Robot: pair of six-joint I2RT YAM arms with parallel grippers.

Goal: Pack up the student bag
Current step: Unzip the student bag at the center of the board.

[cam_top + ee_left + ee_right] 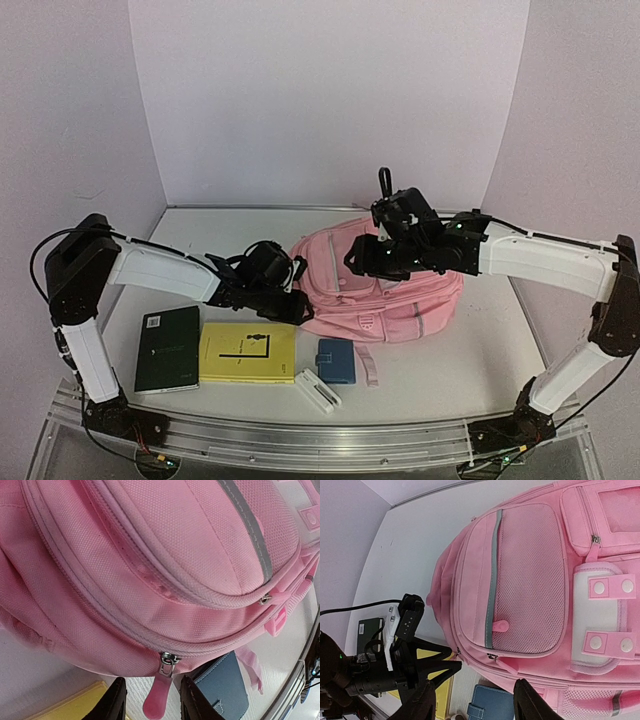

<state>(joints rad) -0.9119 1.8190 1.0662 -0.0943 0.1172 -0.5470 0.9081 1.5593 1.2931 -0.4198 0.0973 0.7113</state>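
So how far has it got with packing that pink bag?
Barely started. Nothing looks packed: the dark book, yellow book, blue case and white box lie on the table beside the student bag, whose zips look closed. In hand: the left gripper, open, straddles a zip pull at the bag's edge; the right gripper hovers open above. Left: unzip, load everything, close.

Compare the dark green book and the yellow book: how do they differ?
Colour: the dark green book is almost black; the yellow book is bright. Pose: the dark green book's long side runs away from the arms, the yellow book's runs left to right. Place: the dark green book is leftmost, the yellow book nearer the student bag. Both lie flat on the table.
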